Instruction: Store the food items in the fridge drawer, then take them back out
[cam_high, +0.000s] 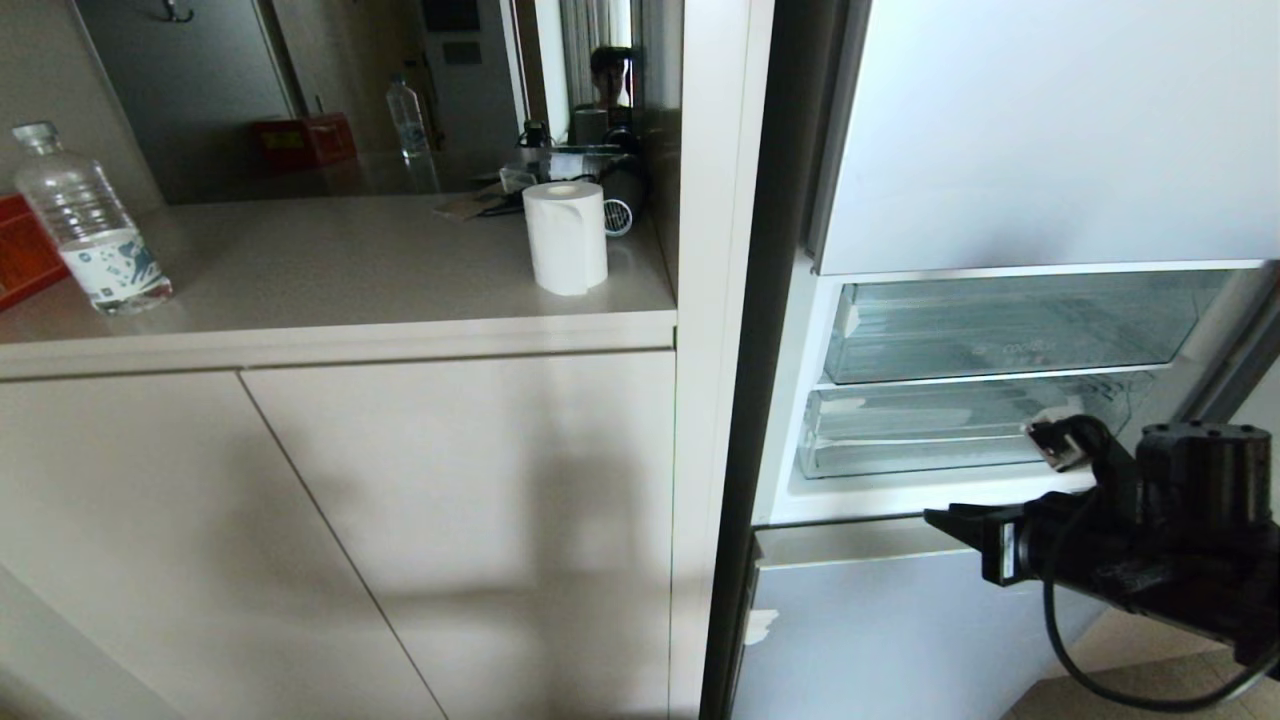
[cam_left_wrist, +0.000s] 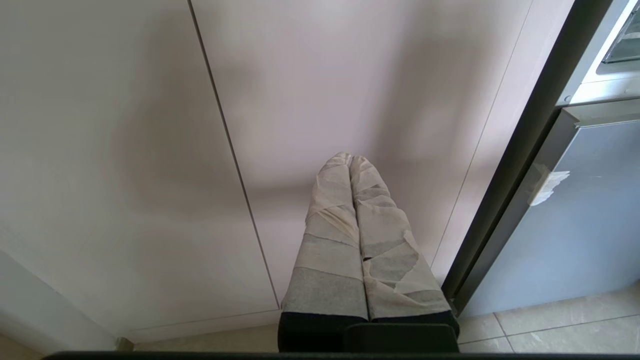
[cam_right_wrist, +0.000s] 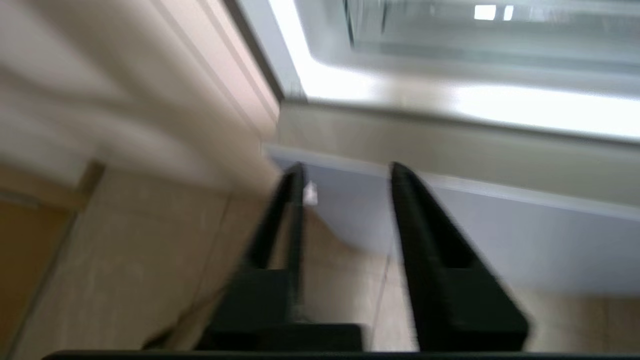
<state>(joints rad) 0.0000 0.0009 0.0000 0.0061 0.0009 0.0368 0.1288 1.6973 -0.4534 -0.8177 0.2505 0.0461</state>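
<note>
Food items do not appear in any view, so we cannot say where they lie; we count none. Taking the fridge (cam_high: 1050, 130) as our landmark, we find its middle compartment open, with two clear drawers inside: a shallower drawer (cam_high: 1010, 330) above and the fridge drawer (cam_high: 930, 430) just beneath it, both pushed in and apparently empty. We see the right gripper (cam_high: 950, 522) in front of the fridge, just below the open compartment, level with the top edge of the closed lower door panel (cam_high: 900, 640); its two black fingers (cam_right_wrist: 440, 250) stand parted with nothing between them. We see the left gripper (cam_left_wrist: 352, 165) low before the cabinet doors (cam_high: 330, 530) beside the fridge, its taped fingers pressed together, holding nothing. We judge the main risks to be these: the right gripper could strike the sill or lower panel if it advances at this height, or hook the shallower drawer by mistake. On the counter (cam_high: 330, 280) beside the fridge we count one water bottle (cam_high: 88, 225) and one paper roll (cam_high: 566, 238).
</note>
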